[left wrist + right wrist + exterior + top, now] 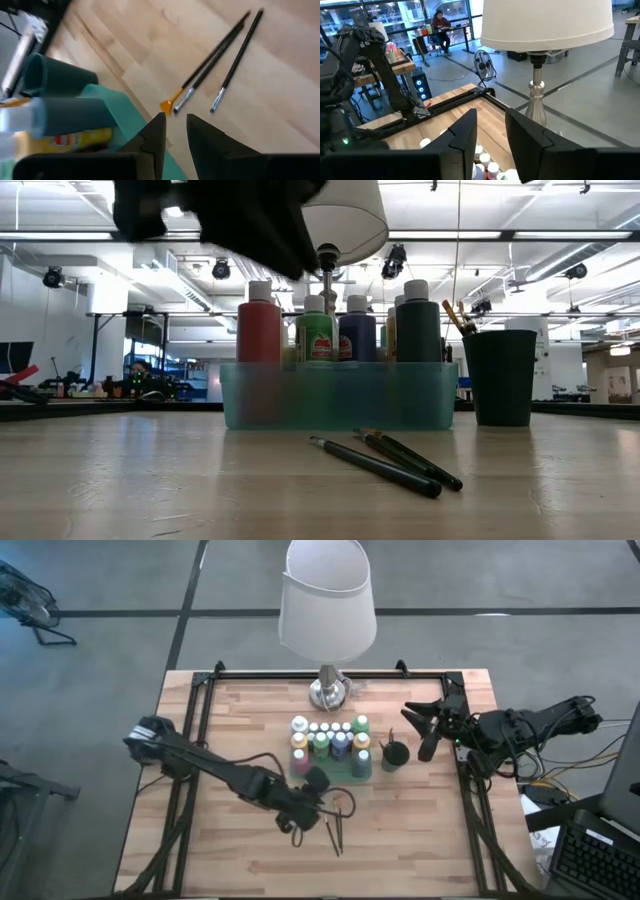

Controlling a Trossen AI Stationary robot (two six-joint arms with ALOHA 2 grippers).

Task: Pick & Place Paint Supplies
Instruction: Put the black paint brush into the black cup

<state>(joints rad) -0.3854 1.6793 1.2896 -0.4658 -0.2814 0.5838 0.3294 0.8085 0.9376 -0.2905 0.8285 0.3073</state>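
Left gripper: I am moving it toward the loose brushes on the table, fingers narrowly apart and empty, lining up for a pick.
Right gripper: parked beside the dark cup, fingers narrowly apart, holding nothing.
Paint bottles: upright in the green tray, already sorted.
Cup: two brush handles stick out, so I judge the loose ones belong there.
In the way: the lamp behind the tray; the tray's corner sits close to my left fingers.
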